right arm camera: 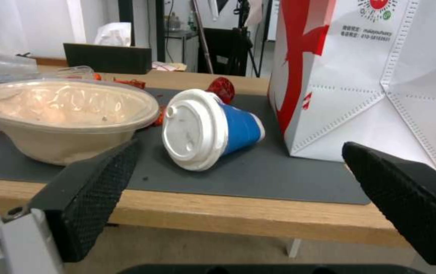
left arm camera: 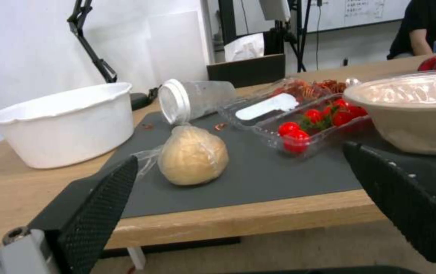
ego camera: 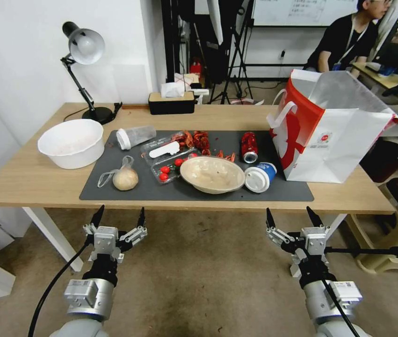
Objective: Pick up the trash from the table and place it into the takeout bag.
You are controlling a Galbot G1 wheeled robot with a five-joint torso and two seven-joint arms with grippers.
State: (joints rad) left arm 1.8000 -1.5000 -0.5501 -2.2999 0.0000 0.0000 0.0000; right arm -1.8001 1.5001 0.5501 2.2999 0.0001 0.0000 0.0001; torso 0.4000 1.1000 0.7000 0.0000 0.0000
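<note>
On the dark mat of the table (ego camera: 30,180) lie a beige shallow bowl (ego camera: 212,174), a blue-white paper cup (ego camera: 260,177) on its side, a red soda can (ego camera: 249,146), a clear plastic cup (ego camera: 135,137) on its side and a bagged tan bun (ego camera: 125,178). The takeout bag (ego camera: 334,140) stands open at the mat's right end. My left gripper (ego camera: 119,216) hangs open in front of the table's front edge, before the bun (left arm camera: 193,155). My right gripper (ego camera: 293,217) is open too, in front of the edge, facing the paper cup (right arm camera: 209,127), the bowl (right arm camera: 61,118) and the bag (right arm camera: 380,87).
A large white deep bowl (ego camera: 71,142) sits left of the mat. A clear clamshell of cherry tomatoes (ego camera: 168,160) and red scraps (ego camera: 198,139) lie mid-mat. A desk lamp (ego camera: 84,70) and black tissue box (ego camera: 171,102) stand at the back. Bare floor lies under my arms.
</note>
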